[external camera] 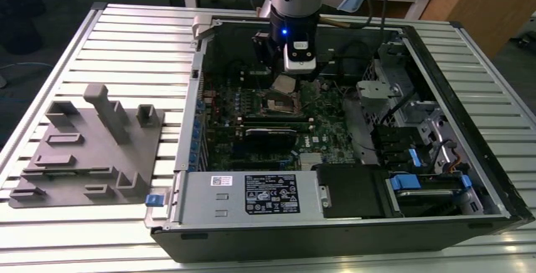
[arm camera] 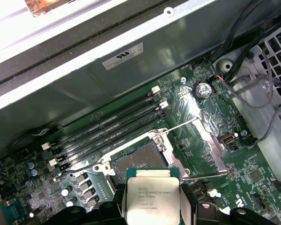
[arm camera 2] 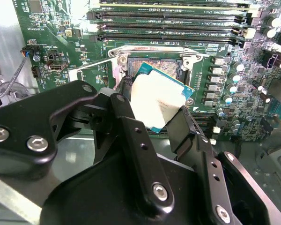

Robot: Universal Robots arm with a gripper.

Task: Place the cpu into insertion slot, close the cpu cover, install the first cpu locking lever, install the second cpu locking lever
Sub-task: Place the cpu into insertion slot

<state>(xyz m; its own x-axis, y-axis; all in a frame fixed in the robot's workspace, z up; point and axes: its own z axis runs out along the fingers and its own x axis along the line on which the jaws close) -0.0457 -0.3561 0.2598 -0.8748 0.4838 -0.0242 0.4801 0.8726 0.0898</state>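
Observation:
My gripper point(external camera: 285, 82) hangs inside the open computer case, shut on the cpu point(external camera: 285, 84), a small silvery square chip. In both wrist views the black fingers point(arm camera 2: 131, 122) clamp the cpu point(arm camera 2: 157, 101) by two opposite edges. It is held tilted just above the insertion slot point(arm camera 2: 154, 70), not seated in it. The insertion slot point(arm camera: 139, 161) lies uncovered, dark in the middle with a metal rim. The cpu cover point(arm camera: 210, 145), a thin metal frame, is swung open to one side of the slot. A thin wire lever point(arm camera: 84, 168) stands raised along the slot's edge.
Long black memory slots point(arm camera: 112, 126) run close beside the socket. The case wall point(external camera: 197, 91) stands at the exterior view's left, with drive bays and cables point(external camera: 410, 128) at its right. A grey fixture block point(external camera: 92, 147) sits on the slatted table outside the case.

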